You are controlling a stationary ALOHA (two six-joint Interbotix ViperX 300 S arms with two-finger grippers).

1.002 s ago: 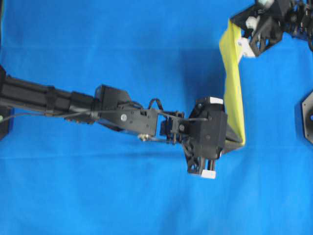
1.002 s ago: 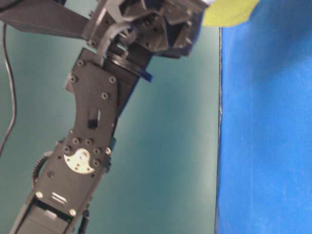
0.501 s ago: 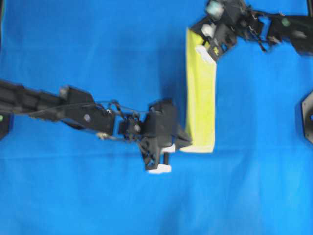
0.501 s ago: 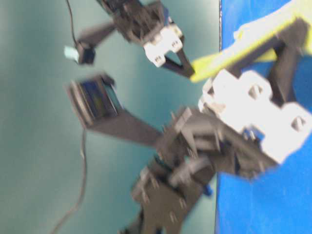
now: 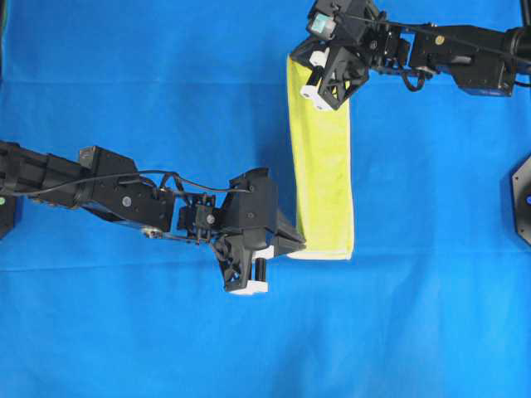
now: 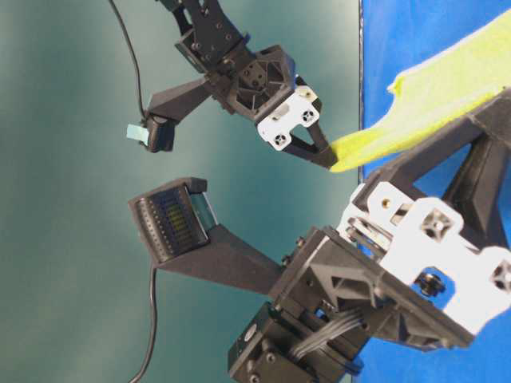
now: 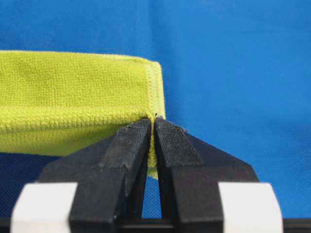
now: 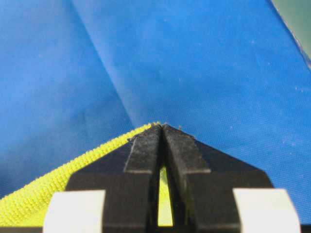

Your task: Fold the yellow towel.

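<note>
The yellow towel (image 5: 322,166) hangs as a long narrow strip between my two grippers, above the blue sheet (image 5: 166,83). My left gripper (image 5: 292,243) is shut on its near left corner. In the left wrist view the fingertips (image 7: 138,133) pinch the stitched hem of the towel (image 7: 73,92), which looks doubled over. My right gripper (image 5: 325,98) is shut on the far end. In the right wrist view the gripper (image 8: 163,127) clamps the towel's edge (image 8: 43,196). The table-level view shows the right gripper (image 6: 326,158) holding the towel's tip (image 6: 447,88) in the air.
The blue sheet covers the whole work surface. A black arm base (image 5: 523,199) sits at the right edge of the overhead view. The left arm (image 5: 99,195) stretches in from the left edge. A teal wall (image 6: 80,239) stands beyond the sheet's edge.
Both grippers have moved left across the sheet, carrying the towel. The strip now shows wider from above and hangs straighter. Both grippers stay shut on it.
</note>
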